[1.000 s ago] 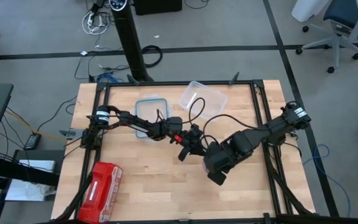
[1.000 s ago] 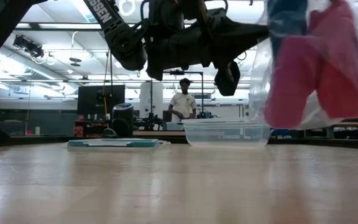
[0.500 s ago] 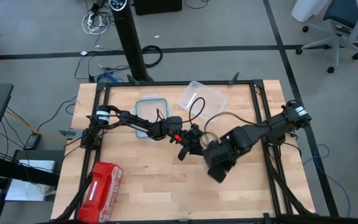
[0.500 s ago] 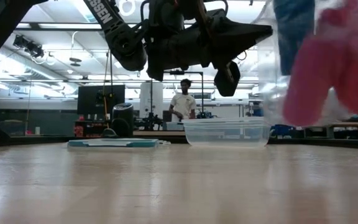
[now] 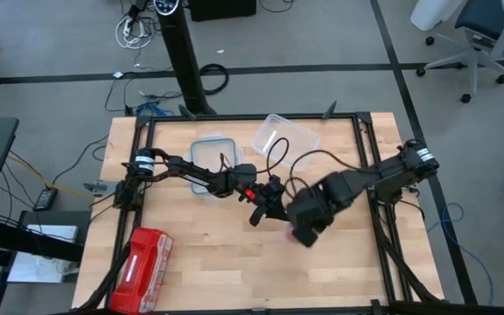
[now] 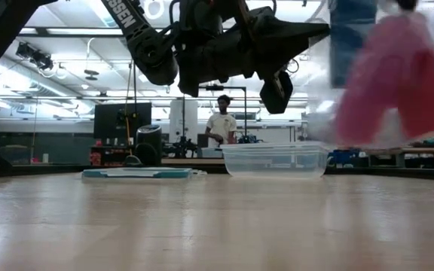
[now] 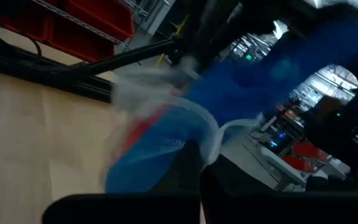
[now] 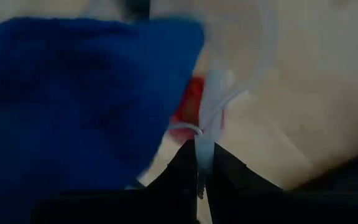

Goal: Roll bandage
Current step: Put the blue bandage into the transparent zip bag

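Both arms meet above the middle of the tabletop [image 5: 191,262], holding a clear plastic bag [image 6: 383,83] in the air between them, well clear of the wood. The main risk is a torn or dropped bag: it appears to hang from two small pinches on its thin rim, so any pull apart by the arms could rip the plastic or slip it free, spilling the contents onto the table. A second risk is that the bandage [image 8: 73,106] stays trapped, since it sits inside the bag against a red-pink roll [image 6: 394,83] and cannot be rolled until it is out.

The bandage, a bright blue mass of fabric, fills most of the bag just ahead of both sets of fingers. The left gripper [image 7: 201,171] is clenched on the bag's clear rim, fingers pressed together with the plastic between them. The right gripper [image 8: 202,165] is likewise closed tight on a thin fold of the same rim. Whether either pinch also catches bandage fabric is unclear, as the plastic is smeared in both wrist views.
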You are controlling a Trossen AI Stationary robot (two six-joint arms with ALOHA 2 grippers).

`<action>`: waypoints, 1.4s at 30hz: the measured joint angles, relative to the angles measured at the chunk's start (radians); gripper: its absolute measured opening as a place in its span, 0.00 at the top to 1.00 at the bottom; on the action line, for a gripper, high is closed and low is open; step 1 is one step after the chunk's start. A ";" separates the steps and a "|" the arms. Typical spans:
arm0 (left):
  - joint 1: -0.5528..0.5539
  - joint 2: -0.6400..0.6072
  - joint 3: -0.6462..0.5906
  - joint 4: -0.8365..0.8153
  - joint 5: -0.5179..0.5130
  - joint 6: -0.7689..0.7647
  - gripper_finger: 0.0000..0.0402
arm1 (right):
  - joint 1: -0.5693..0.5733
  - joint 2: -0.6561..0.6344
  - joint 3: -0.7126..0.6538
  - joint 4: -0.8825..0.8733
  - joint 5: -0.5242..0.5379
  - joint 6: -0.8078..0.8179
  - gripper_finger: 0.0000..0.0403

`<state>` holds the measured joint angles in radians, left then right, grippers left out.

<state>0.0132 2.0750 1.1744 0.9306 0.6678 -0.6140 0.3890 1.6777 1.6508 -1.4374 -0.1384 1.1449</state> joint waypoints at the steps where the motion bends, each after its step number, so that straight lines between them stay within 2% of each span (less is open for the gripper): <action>1: 0.000 0.000 0.000 -0.001 0.000 0.000 1.00 | -0.004 0.005 0.000 0.044 -0.035 -0.036 0.97; 3: 0.000 0.000 0.000 -0.001 -0.001 0.000 1.00 | 0.005 0.013 0.000 0.155 -0.056 -0.101 0.97; 6: 0.002 0.000 0.000 0.001 -0.004 0.000 1.00 | 0.003 0.002 -0.001 0.019 0.002 -0.063 0.97; 9: 0.002 0.000 0.000 -0.008 0.000 -0.001 1.00 | 0.006 0.002 0.000 0.026 0.017 -0.081 0.93; 12: 0.003 0.000 0.000 -0.007 -0.001 -0.001 1.00 | 0.035 -0.006 0.010 0.018 -0.046 -0.055 0.88; 14: 0.003 0.000 0.000 -0.007 -0.001 -0.001 1.00 | 0.056 -0.021 0.034 0.005 -0.048 -0.018 0.85; 19: 0.004 0.000 0.000 -0.007 -0.008 -0.002 1.00 | 0.114 -0.030 0.115 0.071 0.077 0.029 0.83; 25: 0.005 0.000 0.000 -0.008 -0.018 -0.005 1.00 | 0.159 -0.028 0.082 0.284 0.110 -0.017 0.88; 30: 0.005 0.000 0.000 -0.008 -0.017 -0.015 1.00 | 0.187 -0.028 0.030 0.243 0.122 0.041 0.94; 34: 0.005 0.000 0.000 -0.008 -0.018 -0.016 1.00 | 0.197 -0.028 -0.005 0.249 0.222 0.029 0.99; 42: 0.005 0.000 0.000 -0.009 -0.020 -0.019 1.00 | 0.158 -0.027 -0.112 0.241 0.318 -0.043 0.99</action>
<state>0.0181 2.0750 1.1744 0.9219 0.6482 -0.6327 0.5474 1.6508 1.5389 -1.1968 0.1792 1.1021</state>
